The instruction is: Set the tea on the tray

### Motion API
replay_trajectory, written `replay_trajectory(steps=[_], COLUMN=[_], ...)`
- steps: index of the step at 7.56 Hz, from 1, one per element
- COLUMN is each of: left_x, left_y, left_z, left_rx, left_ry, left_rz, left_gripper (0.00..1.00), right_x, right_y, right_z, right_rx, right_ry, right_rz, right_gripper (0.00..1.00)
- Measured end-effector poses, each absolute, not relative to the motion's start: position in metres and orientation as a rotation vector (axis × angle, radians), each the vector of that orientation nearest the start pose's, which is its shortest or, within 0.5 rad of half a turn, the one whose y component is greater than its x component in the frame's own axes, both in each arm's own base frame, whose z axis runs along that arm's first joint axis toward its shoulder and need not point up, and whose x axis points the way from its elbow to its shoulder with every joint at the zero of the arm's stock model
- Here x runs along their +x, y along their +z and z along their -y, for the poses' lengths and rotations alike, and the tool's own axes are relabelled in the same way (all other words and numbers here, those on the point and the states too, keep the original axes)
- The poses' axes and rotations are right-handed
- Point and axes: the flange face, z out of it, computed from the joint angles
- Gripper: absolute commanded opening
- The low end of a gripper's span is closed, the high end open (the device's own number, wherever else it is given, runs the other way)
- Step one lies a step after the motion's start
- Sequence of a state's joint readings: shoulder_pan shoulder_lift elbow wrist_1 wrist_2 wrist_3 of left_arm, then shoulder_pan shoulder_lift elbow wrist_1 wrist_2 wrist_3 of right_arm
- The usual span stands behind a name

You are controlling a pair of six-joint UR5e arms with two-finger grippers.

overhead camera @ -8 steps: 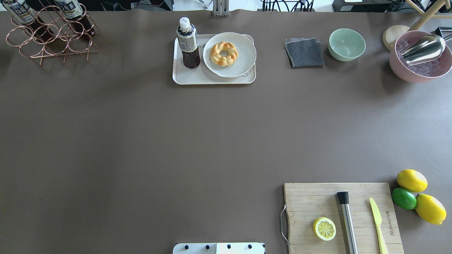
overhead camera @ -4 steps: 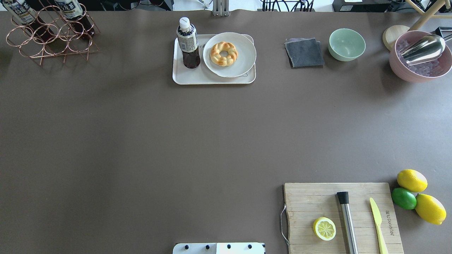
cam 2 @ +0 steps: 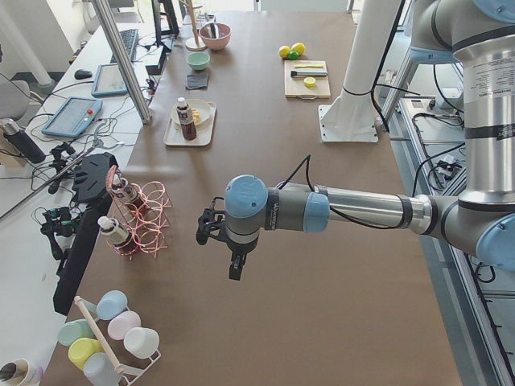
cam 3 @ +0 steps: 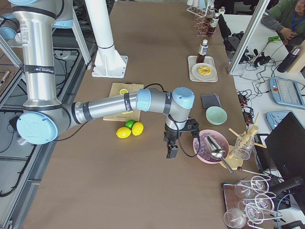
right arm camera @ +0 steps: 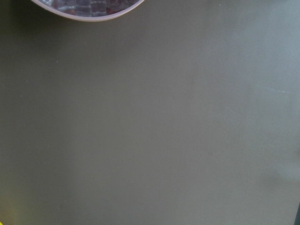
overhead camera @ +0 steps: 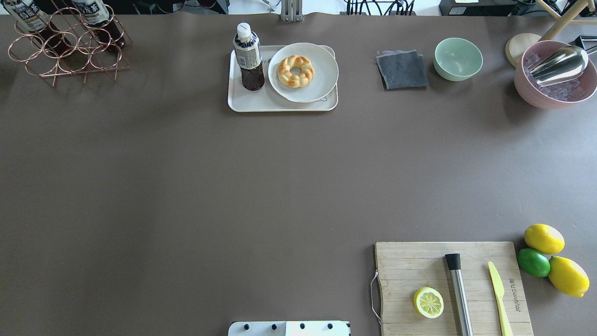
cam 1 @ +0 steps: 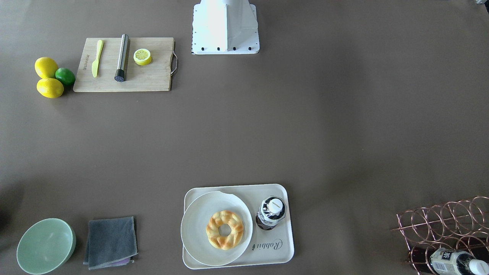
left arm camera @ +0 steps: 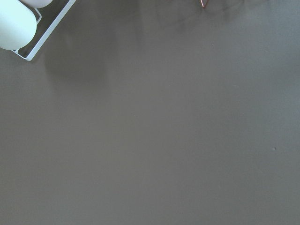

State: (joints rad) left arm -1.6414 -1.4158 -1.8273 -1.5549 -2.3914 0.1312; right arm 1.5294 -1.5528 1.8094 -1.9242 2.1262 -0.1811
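The tea (overhead camera: 248, 56) stands upright on the tray (overhead camera: 261, 103), at the tray's end on the robot's left, white cap up and nothing holding it. On the same tray, just beside the bottle, a round white plate (overhead camera: 322, 77) carries a braided doughnut (overhead camera: 295, 71); the plate fills the tray's other end and overhangs its rim a little.

Neither arm is near the tray. The left gripper (cam 2: 234, 269) hangs over bare counter (overhead camera: 186, 186) well away from the tray, out past the copper wire rack (overhead camera: 65, 56), which lies off the tray's left end with two more alike bottles (overhead camera: 95, 14) in it. The right gripper (cam 3: 170, 152) hangs well off the tray's opposite end, close to a pink bowl (overhead camera: 555, 101) that holds a metal scoop (overhead camera: 559, 64). Both show only from the side cameras, so I cannot tell whether either one's jaws are apart or together; neither carries anything that I can see.

Between the tray and the pink bowl lie a folded grey cloth (overhead camera: 402, 70) and a pale green bowl (overhead camera: 458, 58). Far from the tray, on the robot's side of the counter, a wooden cutting board (overhead camera: 406, 266) bears a lemon half (overhead camera: 428, 302).
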Motion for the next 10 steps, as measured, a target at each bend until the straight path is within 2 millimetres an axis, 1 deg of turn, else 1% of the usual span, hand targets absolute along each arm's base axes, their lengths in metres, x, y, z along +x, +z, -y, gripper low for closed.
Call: replay_trajectory(steps=[3,10], left_x=[-0.0906,-0.0905], left_y=[0.6019,0.6030], left_z=[0.4244,0.4233], left_rx=[0.163,0.160], left_ry=[0.093,0.091], left_rz=[-0.808,-0.808], left_gripper=[1.00,1.00], right_x=[0.0608,0.0606], right_y=[0.5758,0.5715], right_z=[0.4810,0.4807], right_rx=[-0.043,-0.034], right_ry=[-0.195,-0.198], right_rz=[0.562,0.564], right_gripper=[1.00,1.00])
